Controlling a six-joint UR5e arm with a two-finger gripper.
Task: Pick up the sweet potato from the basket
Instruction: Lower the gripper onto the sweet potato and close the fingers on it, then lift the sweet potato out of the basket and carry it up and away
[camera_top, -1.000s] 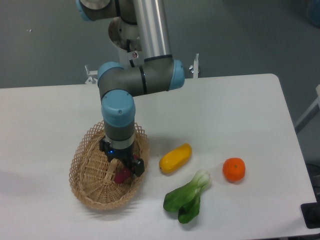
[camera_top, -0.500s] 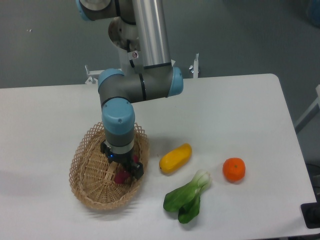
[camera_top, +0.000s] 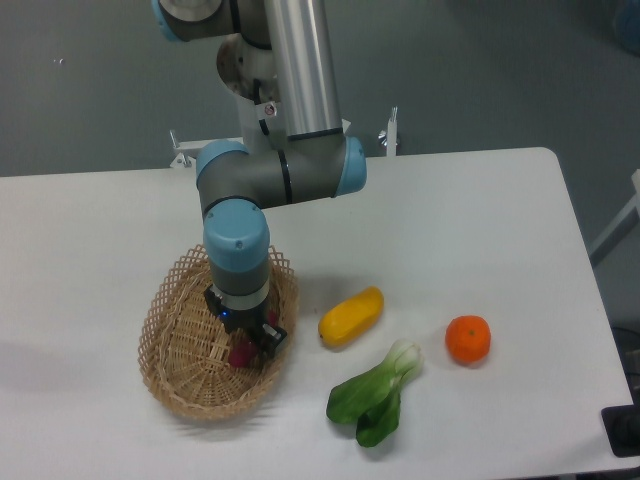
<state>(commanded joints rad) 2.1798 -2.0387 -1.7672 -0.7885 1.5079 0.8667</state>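
Gripper (camera_top: 247, 341): down inside my basket (camera_top: 170, 350), fingers closed around the sweet potato (camera_top: 241, 352).
Sweet potato: mostly hidden between the fingers, I see magenta only.

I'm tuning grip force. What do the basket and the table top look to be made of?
The basket looks like woven wicker, light tan and matte, with an open looped rim, so probably stiff but springy. The table looks like a smooth white laminate or painted board with a faint sheen; its exact material is unclear.

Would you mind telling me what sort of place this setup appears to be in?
Probably a robotics lab: a plain white table before a bare grey wall, an industrial arm's gripper reaching into a wicker basket, and produce laid out like test props.
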